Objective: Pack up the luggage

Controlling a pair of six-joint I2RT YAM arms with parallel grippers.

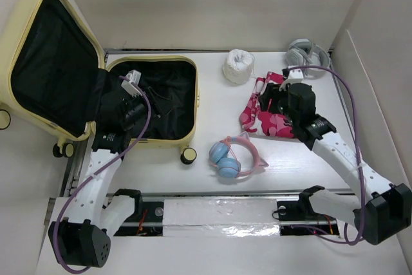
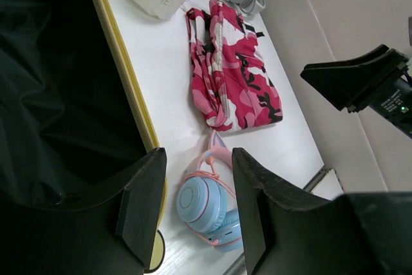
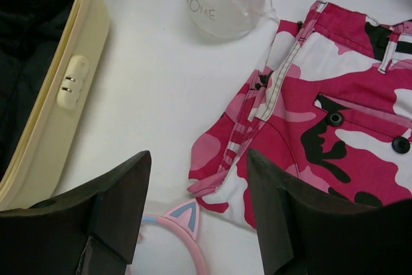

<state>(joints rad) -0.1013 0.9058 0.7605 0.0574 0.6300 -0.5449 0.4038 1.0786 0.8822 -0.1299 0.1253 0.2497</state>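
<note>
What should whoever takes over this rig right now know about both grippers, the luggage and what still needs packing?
Left gripper: open, empty, over the luggage.
Right gripper: open, empty, above the pink camouflage garment, not gripping it.
Luggage: lies open at the left, lid up; only dark lining shows inside.
Done: nothing visibly packed.
Left: garment, white pouch, grey headphones and pink-and-blue headphones all lie on the table, outside the luggage.
</note>
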